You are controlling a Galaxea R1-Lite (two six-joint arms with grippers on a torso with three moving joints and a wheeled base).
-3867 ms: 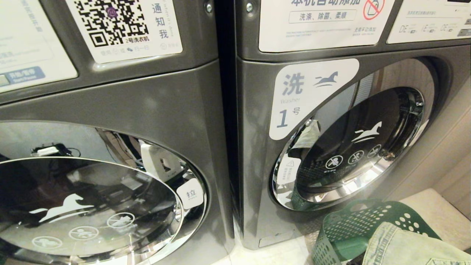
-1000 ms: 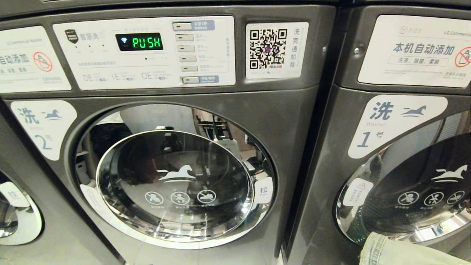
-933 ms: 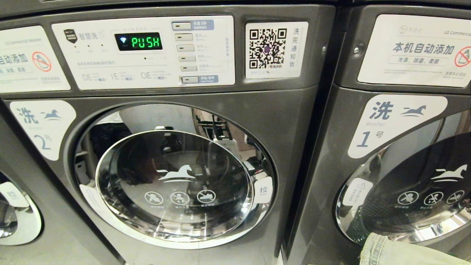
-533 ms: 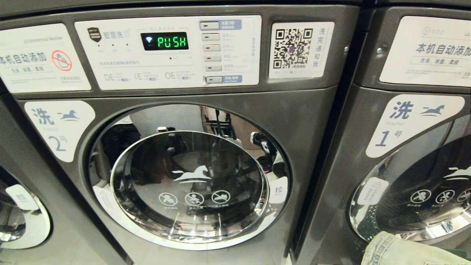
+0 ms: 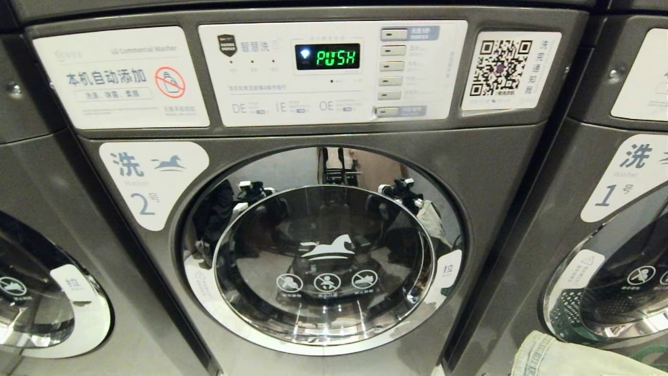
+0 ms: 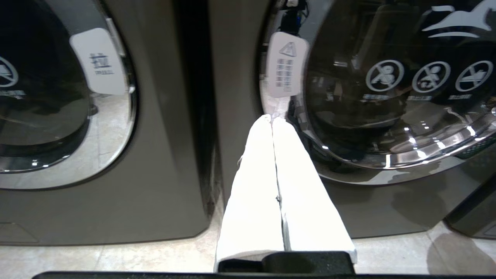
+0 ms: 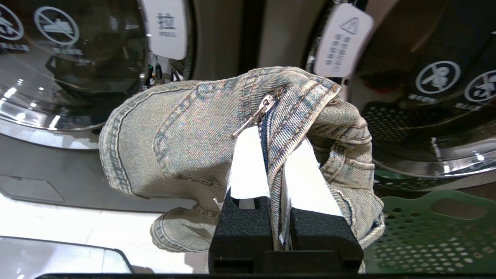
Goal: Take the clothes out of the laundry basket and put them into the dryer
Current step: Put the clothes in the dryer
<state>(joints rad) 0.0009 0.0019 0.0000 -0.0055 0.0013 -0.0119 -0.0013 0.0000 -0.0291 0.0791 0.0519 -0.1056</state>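
Right tool [image 7: 271, 155] is clamped tight on the faded jeans [image 7: 186, 143], held just to the left of the green laundry basket [image 7: 426, 232]. Left tool [image 6: 272, 121] is pinched closed on nothing, by the number 2 machine's door [image 5: 323, 261], which is closed.

You're facing a row of dark grey front-loading machines [image 5: 501, 172] with mirrored round doors [image 5: 323, 266] on a pale tiled floor [image 6: 116, 257]. Warm light glints off the chrome; the reflections perhaps show a room behind.

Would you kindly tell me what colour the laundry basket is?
The laundry basket is green with punched holes, seen best in the right wrist view.
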